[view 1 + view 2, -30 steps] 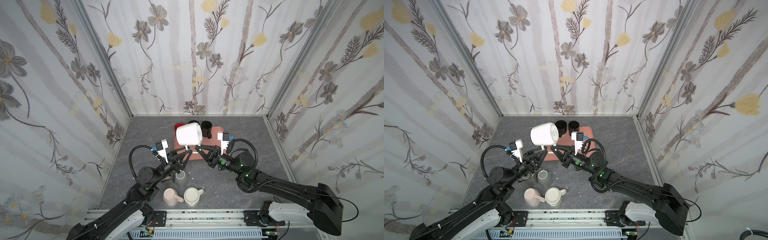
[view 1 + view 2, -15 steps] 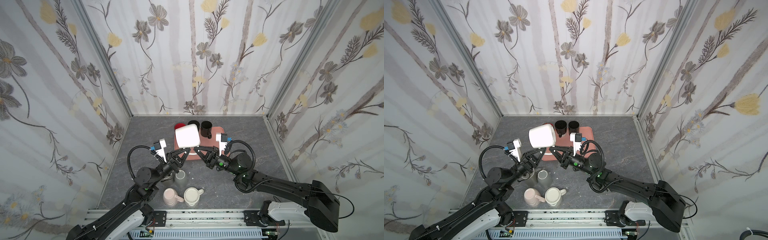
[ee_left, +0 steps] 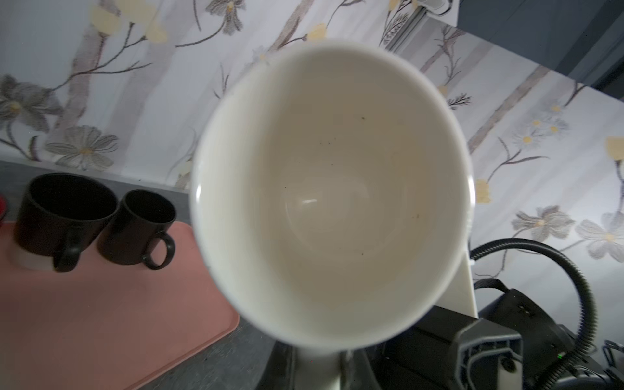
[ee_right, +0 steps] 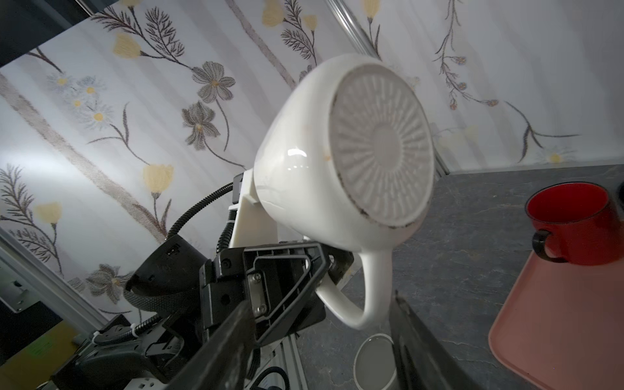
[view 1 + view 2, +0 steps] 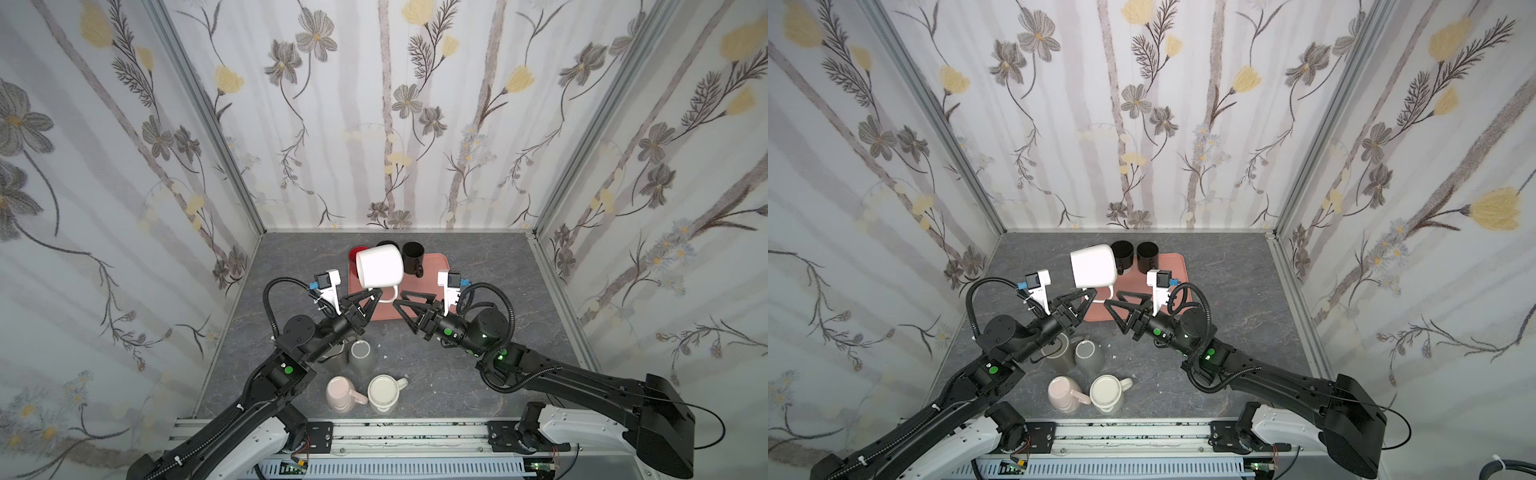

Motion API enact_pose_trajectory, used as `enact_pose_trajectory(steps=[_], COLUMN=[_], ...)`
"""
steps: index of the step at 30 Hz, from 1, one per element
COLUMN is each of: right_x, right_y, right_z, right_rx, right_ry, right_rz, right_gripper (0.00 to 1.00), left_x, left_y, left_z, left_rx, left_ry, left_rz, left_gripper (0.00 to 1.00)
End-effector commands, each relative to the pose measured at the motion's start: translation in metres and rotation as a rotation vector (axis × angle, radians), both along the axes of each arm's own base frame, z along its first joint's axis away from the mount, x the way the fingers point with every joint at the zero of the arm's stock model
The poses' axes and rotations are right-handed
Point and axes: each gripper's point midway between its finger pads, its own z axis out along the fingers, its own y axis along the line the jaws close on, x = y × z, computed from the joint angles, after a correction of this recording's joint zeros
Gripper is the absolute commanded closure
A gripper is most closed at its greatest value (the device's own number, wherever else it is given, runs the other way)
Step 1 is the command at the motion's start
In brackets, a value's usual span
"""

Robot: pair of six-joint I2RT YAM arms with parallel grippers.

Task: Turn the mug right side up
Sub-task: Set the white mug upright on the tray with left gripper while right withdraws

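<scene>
**Hanging on its side, the mug is only half turned**

The white mug (image 5: 380,266) is in the air by the pink tray (image 5: 432,266). It lies roughly on its side, with its mouth toward the left arm and its ribbed base toward the right. The left claw (image 5: 374,294) is clamped on its handle. The right claw (image 5: 398,298) stands just beside the handle with its jaws apart, gripping nothing. By this showing the turn looks about halfway done. What is left is to rotate the mouth upward, set the mug on the desk (image 5: 457,374) or tray, and release it.
</scene>
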Motion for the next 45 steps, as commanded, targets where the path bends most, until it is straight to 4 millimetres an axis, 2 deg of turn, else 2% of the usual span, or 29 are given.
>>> enact_pose_trajectory(steps=[1,7,9,19,28,34,39,40,45], right_x=[0.015,0.026,0.027,0.029,0.029,0.030,0.028,0.035,0.038], right_y=[-0.021,-0.053,-0.060,-0.089,-0.108,-0.120,-0.122,-0.130,-0.133], right_z=[-0.017,-0.036,-0.039,-0.047,-0.057,-0.064,-0.069,-0.070,-0.073], right_rx=[-0.080,-0.129,-0.133,-0.142,-0.160,-0.160,-0.166,-0.165,-0.162], right_ry=[0.008,0.048,0.054,0.066,0.079,0.084,0.086,0.089,0.097], right_rz=[-0.141,-0.279,-0.296,-0.369,-0.402,-0.428,-0.417,-0.449,-0.450], right_gripper=[0.40,0.40,0.40,0.40,0.40,0.40,0.40,0.40,0.39], left_x=[0.024,0.051,0.058,0.093,0.116,0.115,0.113,0.113,0.112], left_y=[0.020,0.033,0.035,0.043,0.036,0.040,0.042,0.041,0.042], left_z=[-0.031,-0.095,-0.111,-0.169,-0.203,-0.222,-0.232,-0.236,-0.241], left_rx=[0.146,0.409,0.470,0.708,0.829,0.920,0.958,0.964,0.989], left_ry=[0.118,0.344,0.386,0.513,0.590,0.645,0.678,0.687,0.717], left_rz=[0.177,0.346,0.380,0.484,0.466,0.469,0.463,0.457,0.450], left_gripper=[1.00,1.00,1.00,1.00,1.00,1.00,1.00,1.00,1.00])
